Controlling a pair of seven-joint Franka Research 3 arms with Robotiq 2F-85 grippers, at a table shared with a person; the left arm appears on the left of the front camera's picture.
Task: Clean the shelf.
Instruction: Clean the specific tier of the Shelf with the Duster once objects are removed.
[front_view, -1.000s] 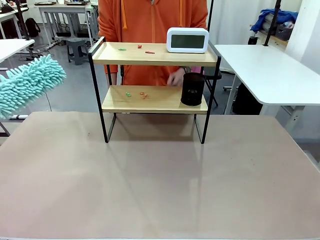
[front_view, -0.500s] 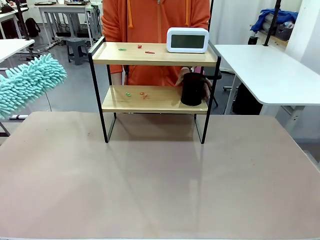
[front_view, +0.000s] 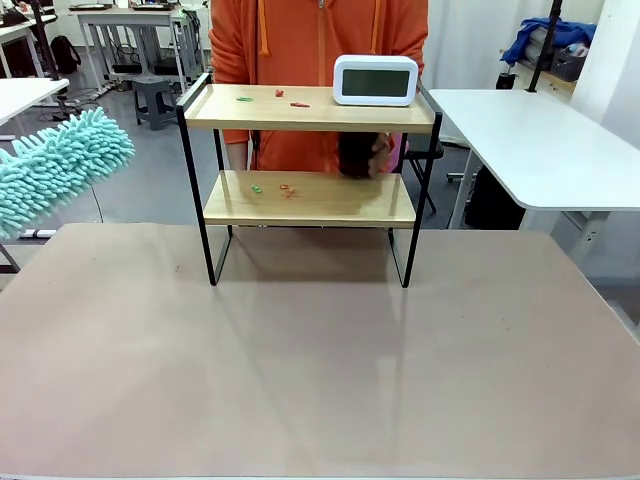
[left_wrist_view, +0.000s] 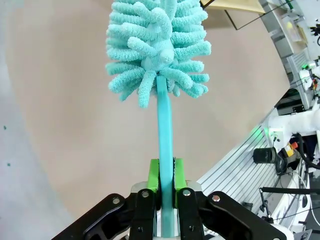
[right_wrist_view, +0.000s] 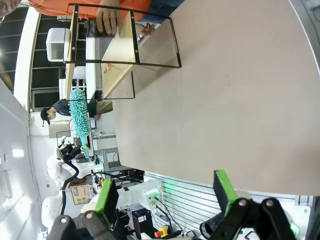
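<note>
The shelf (front_view: 340, 206) stands at the table's far middle, two wooden boards in a black frame. Small coloured scraps (front_view: 271, 188) lie on the lower board and more scraps (front_view: 280, 96) on the top board, beside a white clock (front_view: 375, 80). A person's hand (front_view: 381, 155) holds a black cup (front_view: 354, 153) raised between the boards. My left gripper (left_wrist_view: 166, 172) is shut on the handle of a teal fluffy duster (left_wrist_view: 157, 45), whose head (front_view: 55, 170) hangs off the table's left side. My right gripper (right_wrist_view: 165, 195) is open over the table, far from the shelf (right_wrist_view: 120, 45).
The person in an orange top (front_view: 310, 40) stands right behind the shelf. The brown table (front_view: 320, 360) is bare in front of it. A white table (front_view: 540, 140) stands at the right, another at the far left.
The person's hand reached in from behind, took hold of the black cup on the lower board's right end and lifted it off. The duster has stayed in place.
</note>
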